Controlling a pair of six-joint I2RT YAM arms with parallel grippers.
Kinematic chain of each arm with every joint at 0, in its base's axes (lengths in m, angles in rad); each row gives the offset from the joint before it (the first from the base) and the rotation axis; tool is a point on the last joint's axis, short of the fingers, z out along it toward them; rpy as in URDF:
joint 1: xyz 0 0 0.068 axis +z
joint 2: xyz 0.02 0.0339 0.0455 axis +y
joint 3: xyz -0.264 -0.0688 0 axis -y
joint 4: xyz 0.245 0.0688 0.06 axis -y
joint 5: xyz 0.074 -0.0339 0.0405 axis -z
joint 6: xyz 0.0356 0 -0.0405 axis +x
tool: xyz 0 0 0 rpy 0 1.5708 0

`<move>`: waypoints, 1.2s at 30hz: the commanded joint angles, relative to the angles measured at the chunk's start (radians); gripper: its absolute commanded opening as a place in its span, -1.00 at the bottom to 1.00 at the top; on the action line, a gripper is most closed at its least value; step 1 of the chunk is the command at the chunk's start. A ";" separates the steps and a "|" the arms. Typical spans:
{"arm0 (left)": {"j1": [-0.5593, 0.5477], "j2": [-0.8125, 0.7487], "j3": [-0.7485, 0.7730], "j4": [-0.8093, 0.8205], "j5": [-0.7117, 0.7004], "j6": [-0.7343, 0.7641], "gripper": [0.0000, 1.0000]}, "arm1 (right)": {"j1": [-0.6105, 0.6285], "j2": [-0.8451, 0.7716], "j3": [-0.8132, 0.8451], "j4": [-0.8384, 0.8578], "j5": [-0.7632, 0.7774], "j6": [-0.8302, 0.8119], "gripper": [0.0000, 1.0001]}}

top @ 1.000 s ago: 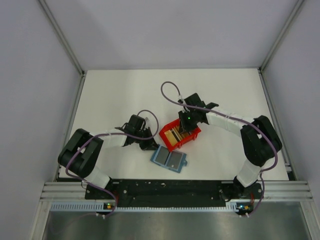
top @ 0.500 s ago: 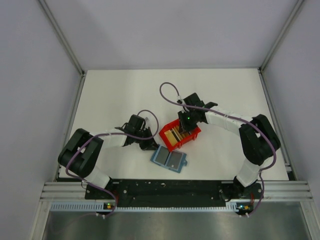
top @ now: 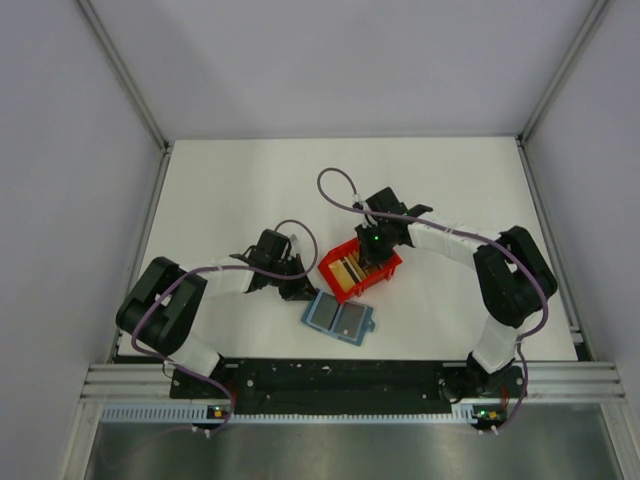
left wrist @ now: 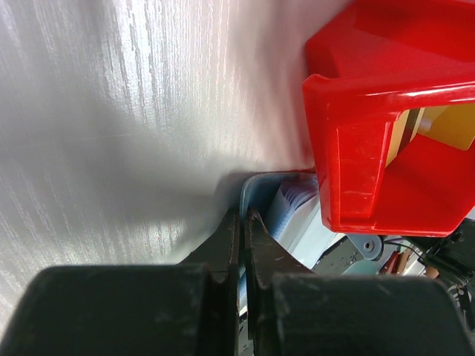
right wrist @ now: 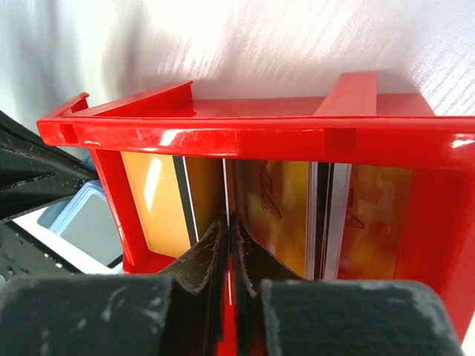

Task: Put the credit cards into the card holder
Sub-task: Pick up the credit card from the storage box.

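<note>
**K:** Right gripper (right wrist: 227, 226) sits inside the open red plastic bin (right wrist: 245, 133). Its jaws are pressed together on the pale top edge of one of the thin plastic credit cards (right wrist: 274, 208). The cards are mostly gold-faced and stand on edge in a row there. A narrow pinch makes sense, since upright cards offer only an edge to take.

**M:** And the left gripper (left wrist: 243, 222)?

**K:** Jaws closed, tips low on the white table (top: 230, 200). They meet the corner of the small flat teal-blue folding card holder (top: 340, 318), which lies opened out, greyish pockets up, just beside the bin's near side. My reading: it steadies the holder so a card can slide into a pocket without pushing the holder away.

**M:** Does it actually grip the cover?

**K:** Cannot tell. The wrist view shows the blue rim running up to the fingertips, but the fingers hide the contact. It could be nipping the rim or only pressing down on it.

**M:** Other unknowns?

**K:** The card count. The gripper body and bin wall hide the cards' lower parts, and the overhead view is too small to count them. The pockets look unfilled from above, though that is uncertain. In the left wrist view the bin covers part of the holder.
</note>
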 commanded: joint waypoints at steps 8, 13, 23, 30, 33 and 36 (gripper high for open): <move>-0.001 -0.025 -0.036 -0.041 -0.107 0.032 -1.00 | 0.013 -0.119 0.022 0.016 0.122 0.015 -1.00; -0.001 -0.117 -0.054 -0.071 -0.165 0.020 -1.00 | 0.012 -0.205 0.022 0.011 0.248 0.047 -1.00; -0.006 -0.327 -0.139 -0.120 -0.213 -0.043 -1.00 | 0.027 -0.442 -0.097 0.101 0.211 0.211 -1.00; -0.030 -0.543 -0.220 -0.198 -0.244 -0.124 -1.00 | 0.270 -0.553 -0.257 0.258 0.370 0.465 -1.00; -0.043 -0.637 -0.240 -0.235 -0.257 -0.161 -1.00 | 0.422 -0.532 -0.278 0.325 0.539 0.567 -1.00; -0.057 -0.705 -0.252 -0.282 -0.302 -0.189 -1.00 | 0.547 -0.475 -0.269 0.385 0.689 0.657 -1.00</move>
